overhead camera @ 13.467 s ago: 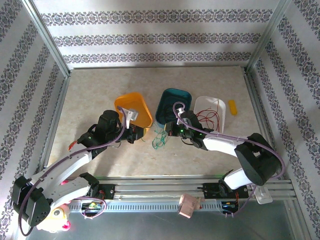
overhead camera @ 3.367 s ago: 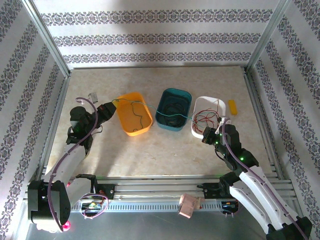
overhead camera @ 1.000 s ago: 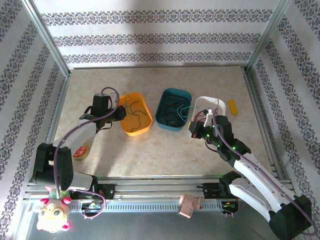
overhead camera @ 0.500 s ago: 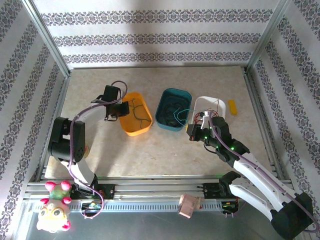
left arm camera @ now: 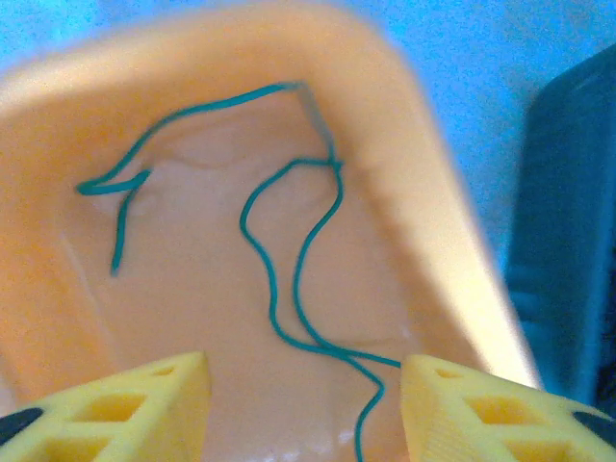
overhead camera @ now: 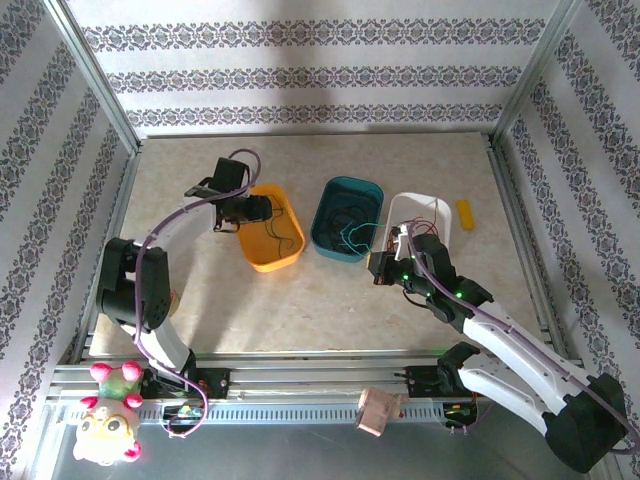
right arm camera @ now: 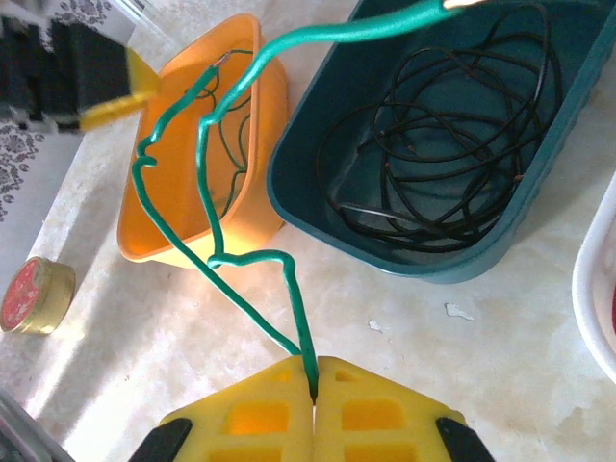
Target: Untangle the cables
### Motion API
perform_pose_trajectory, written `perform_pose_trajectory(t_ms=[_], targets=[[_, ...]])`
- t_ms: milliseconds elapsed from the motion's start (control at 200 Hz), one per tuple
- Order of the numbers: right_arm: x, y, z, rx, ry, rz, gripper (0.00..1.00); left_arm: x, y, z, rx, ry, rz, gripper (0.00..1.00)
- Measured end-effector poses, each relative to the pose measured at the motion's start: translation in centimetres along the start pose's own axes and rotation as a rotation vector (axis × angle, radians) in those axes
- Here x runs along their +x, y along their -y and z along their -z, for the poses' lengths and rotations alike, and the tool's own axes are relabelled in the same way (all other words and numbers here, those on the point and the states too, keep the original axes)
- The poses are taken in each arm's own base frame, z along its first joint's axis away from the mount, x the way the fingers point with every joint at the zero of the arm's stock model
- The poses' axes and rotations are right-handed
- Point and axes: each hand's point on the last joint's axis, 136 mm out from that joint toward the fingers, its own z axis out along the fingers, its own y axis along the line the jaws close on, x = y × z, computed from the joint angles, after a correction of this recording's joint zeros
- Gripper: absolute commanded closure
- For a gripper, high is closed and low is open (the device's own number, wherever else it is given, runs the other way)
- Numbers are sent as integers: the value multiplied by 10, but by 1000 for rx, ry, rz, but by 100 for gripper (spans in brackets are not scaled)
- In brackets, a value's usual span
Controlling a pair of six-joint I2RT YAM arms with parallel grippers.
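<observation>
My right gripper (right arm camera: 315, 380) has its yellow ribbed fingertips pressed together on a bend in the middle of a thin curly green wire (right arm camera: 366, 31). Two strands rise from the pinch and kink, and one sweeps off above the dark teal rectangular plastic tub (right arm camera: 318, 207). Under those fingers and to their left the pale marbled table top (right arm camera: 404, 298) lies bare, which gives good open room (a small red-and-gold round tin (right arm camera: 34, 294) sits well off to the left). To the right of the fingers the rounded rim of a white plastic tub (right arm camera: 592, 279) comes close. Ahead, the teal tub's near wall stands just beyond the fingertips, and a loose coil of thin black wires (right arm camera: 452, 144) lies inside.

Just beside it on the left is the glossy orange plastic tub (right arm camera: 183, 221) with rounded corners. My left gripper (left arm camera: 303, 404) hangs over its interior, yellow fingers spread wide with nothing gripped. Ahead of them a green squiggle of wire (left arm camera: 297, 298) lies on the smooth floor, its tail running in between the fingers; I cannot tell whether it is the same wire. Beyond the tubs the table runs bare to the patterned back wall (overhead camera: 320, 80).
</observation>
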Motion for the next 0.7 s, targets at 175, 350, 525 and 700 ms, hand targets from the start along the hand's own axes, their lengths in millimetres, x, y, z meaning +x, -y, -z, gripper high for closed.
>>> perform_pose_trajectory(t_ms=[175, 350, 525, 700], targets=[[0, -6, -5, -6, -13, 9, 100, -31, 16, 58, 20, 151, 0, 20], [1, -19, -24, -15, -61, 30, 100, -31, -2, 119, -65, 329, 72, 11], [-6, -47, -71, -22, -148, 53, 100, 4, -43, 136, -199, 402, 181, 9], [-17, -78, -139, -61, -233, 57, 99, 28, -69, 127, -310, 365, 221, 7]])
